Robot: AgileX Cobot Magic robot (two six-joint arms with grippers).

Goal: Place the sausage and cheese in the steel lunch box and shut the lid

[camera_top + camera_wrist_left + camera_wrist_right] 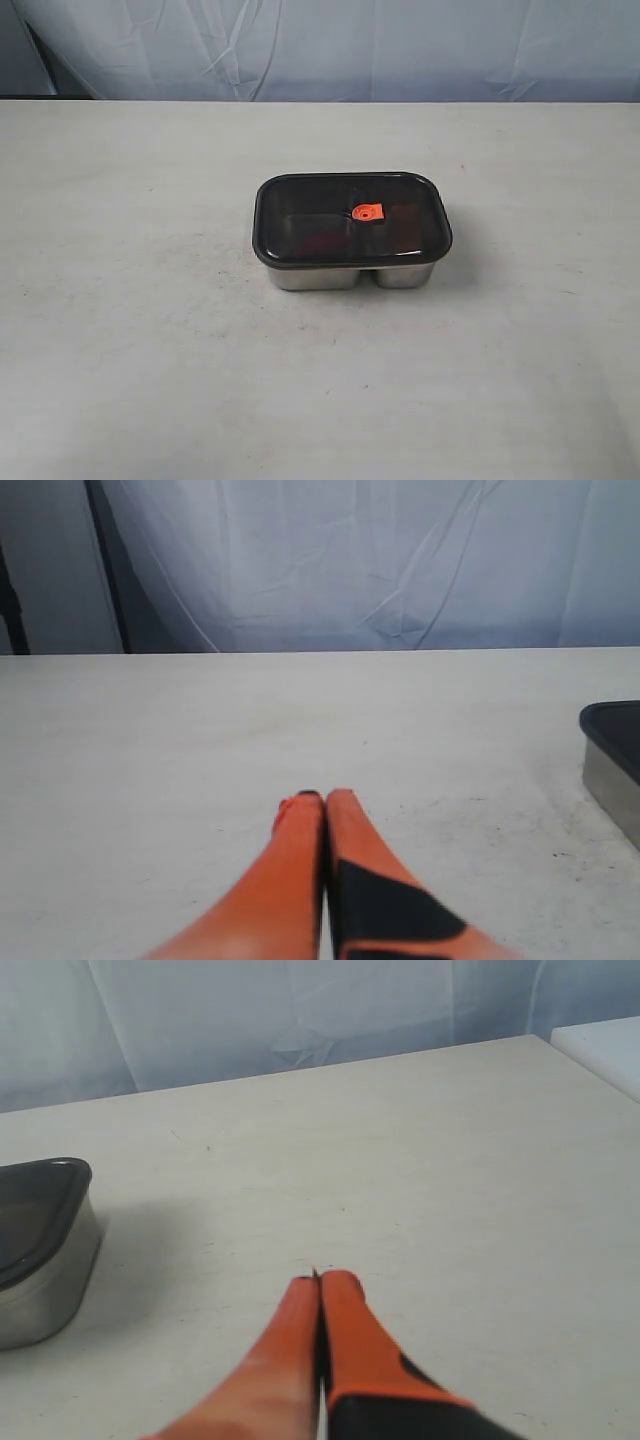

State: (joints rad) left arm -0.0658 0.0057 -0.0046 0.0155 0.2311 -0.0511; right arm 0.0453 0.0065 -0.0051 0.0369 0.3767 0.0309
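I've got the steel lunch box (pixel 312 277) at the middle of the table (pixel 120 350), with the lid (pixel 300 215) seated flat on it and the orange valve tab (pixel 366 212) facing up. Through the dark lid, a reddish smudge (pixel 322 243) at seven o'clock from the tab may be the sausage; the cheese I can't make out. Left gripper (pixel 324 796): fingers pressed together, empty. Right gripper (pixel 318 1278): same, nothing pinched. I'd call this finished, bar checking the seal is pressed home.
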